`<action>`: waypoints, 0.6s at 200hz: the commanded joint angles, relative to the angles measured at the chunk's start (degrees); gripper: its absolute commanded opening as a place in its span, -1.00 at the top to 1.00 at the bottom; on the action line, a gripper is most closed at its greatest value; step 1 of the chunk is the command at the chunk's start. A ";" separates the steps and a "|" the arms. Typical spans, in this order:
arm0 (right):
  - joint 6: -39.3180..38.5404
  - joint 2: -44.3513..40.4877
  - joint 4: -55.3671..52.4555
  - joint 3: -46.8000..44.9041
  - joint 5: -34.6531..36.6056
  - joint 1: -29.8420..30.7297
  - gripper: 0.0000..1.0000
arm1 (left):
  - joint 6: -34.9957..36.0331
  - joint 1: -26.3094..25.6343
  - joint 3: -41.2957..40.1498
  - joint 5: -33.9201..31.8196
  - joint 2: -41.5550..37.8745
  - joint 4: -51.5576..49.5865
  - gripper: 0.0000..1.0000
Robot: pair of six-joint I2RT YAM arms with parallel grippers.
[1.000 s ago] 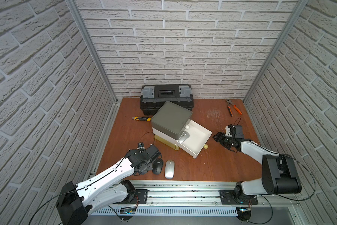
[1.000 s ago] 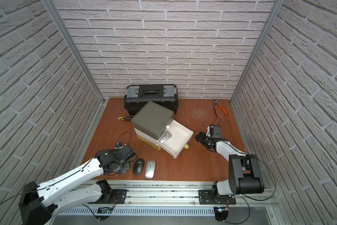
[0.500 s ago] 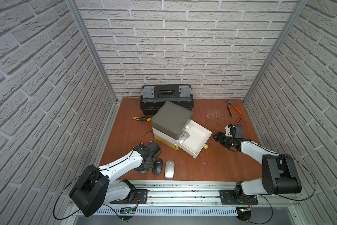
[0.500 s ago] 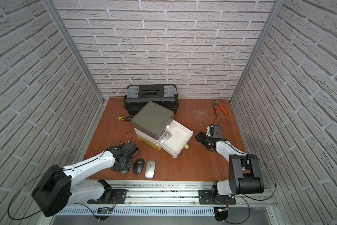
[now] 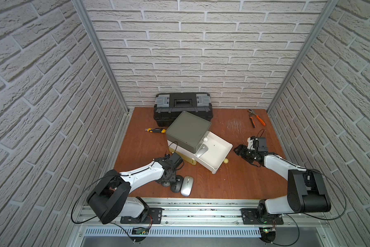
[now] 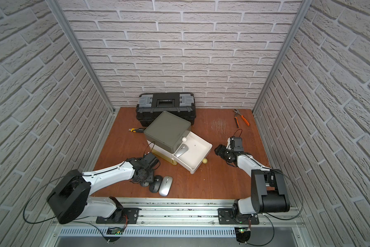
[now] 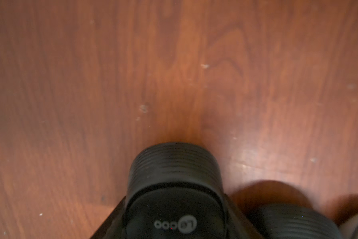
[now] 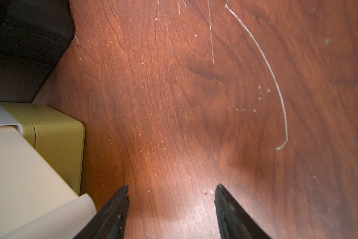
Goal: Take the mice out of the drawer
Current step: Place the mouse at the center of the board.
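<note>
Three mice are out of the drawer, and the step in hand looks like setting down the third. The left gripper reaches down to the table, its fingers hugging both sides of a black mouse — a grip, by the wrist view. Just beside those fingers lies a second black mouse, and past it a silver mouse. The last silver mouse sits at the drawer's inner end, by the cabinet edge, well apart from the left fingers and nearer the right ones. The right gripper hovers just beside the drawer, fingers spread, nothing between them. Next, I judge: release, lift clear without nudging the neighbours, then reach into the drawer from its open end. Counted in view — four mice, two black and two silver; a fifth does not show. One toolbox, one pair of pliers, one knife.
</note>
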 commanded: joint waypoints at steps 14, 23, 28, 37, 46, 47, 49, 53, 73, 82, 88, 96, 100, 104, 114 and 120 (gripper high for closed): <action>-0.45 0.90 2.30 -0.13 -0.89 -0.12 -0.35 | -0.03 -2.77 0.65 4.43 5.01 -0.39 -0.20; -0.45 0.81 2.31 -0.10 -0.86 -0.07 -0.35 | -0.28 -3.21 1.11 4.72 5.96 -0.30 -0.23; -0.45 0.71 2.29 -0.09 -0.77 -0.11 -0.35 | -0.52 -3.35 1.44 4.89 6.28 -0.50 -0.30; -0.53 0.70 2.30 -0.13 -0.77 -0.09 -0.35 | -0.90 -3.63 2.12 4.98 7.02 -1.06 -0.47; -0.56 0.69 2.19 -0.13 -0.77 -0.11 -0.35 | -0.99 -3.68 2.83 5.20 7.30 -1.84 -0.63; -0.55 0.69 2.21 -0.09 -0.76 -0.11 -0.35 | -1.00 -3.68 2.96 5.16 7.33 -1.99 -0.65; -0.56 0.73 2.20 -0.11 -0.70 -0.09 -0.35 | -1.14 -3.68 3.21 4.97 7.28 -2.37 -0.68; -0.62 0.69 2.29 -0.12 -0.79 -0.09 -0.35 | -1.07 -3.73 3.72 4.61 7.12 -3.16 -0.72; -0.62 0.80 2.32 -0.13 -0.92 -0.07 -0.35 | -0.80 -3.68 7.07 1.33 4.50 -9.44 -0.83; -0.49 0.91 2.43 -0.19 -1.04 -0.08 -0.35 | -0.26 -3.62 9.42 -0.29 2.66 -12.83 -0.84; -0.37 0.94 2.73 -0.15 -1.36 -0.03 -0.35 | 0.13 -3.51 11.36 -1.45 1.35 -15.13 -0.84; -0.22 1.14 3.08 -0.14 -1.92 -0.07 -0.35 | 0.84 -3.42 14.21 -2.57 -0.44 -17.75 -0.85; -0.11 1.22 3.25 -0.15 -2.22 0.04 -0.35 | 1.39 -3.42 15.84 -2.93 -1.28 -18.92 -0.85; -0.01 1.30 3.41 -0.14 -2.42 0.06 -0.35 | 2.03 -3.42 17.38 -3.14 -1.92 -19.98 -0.85; 0.17 1.56 3.70 -0.10 -2.91 0.36 -0.35 | 3.72 -3.42 21.56 -3.24 -3.11 -22.11 -0.85; 0.11 1.65 3.68 -0.01 -3.03 0.64 -0.35 | 5.02 -3.41 23.58 -3.10 -3.40 -23.24 -0.86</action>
